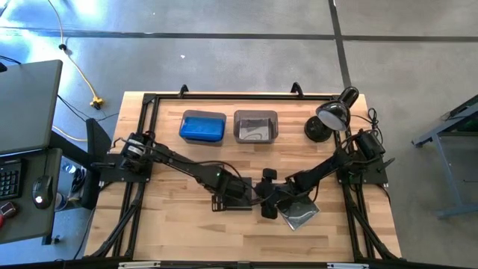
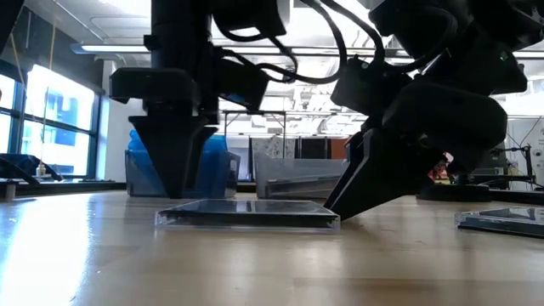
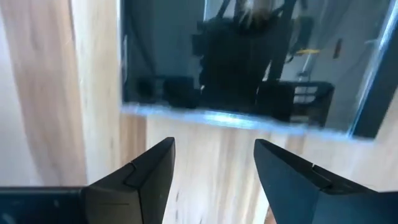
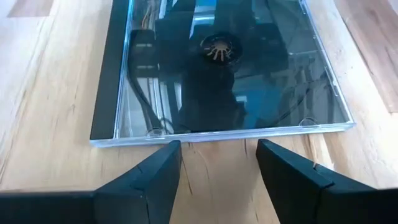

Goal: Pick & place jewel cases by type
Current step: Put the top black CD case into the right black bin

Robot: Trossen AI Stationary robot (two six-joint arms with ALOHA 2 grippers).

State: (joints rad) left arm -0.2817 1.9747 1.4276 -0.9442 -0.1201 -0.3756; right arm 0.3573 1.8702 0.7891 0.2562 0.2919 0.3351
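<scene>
Jewel case [image 4: 224, 68], dark and glossy, lies flat just before my spread right gripper [image 4: 217, 171]; my left gripper [image 3: 214, 168] is spread too.

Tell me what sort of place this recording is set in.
Probably a lab or workshop: a wooden table stands on a bare concrete floor, a desk with a keyboard sits beside it, and the low view shows ceiling strip lights with big windows.

In the high view the left arm covers the dark jewel case [image 1: 240, 196], hiding most of it.
</scene>
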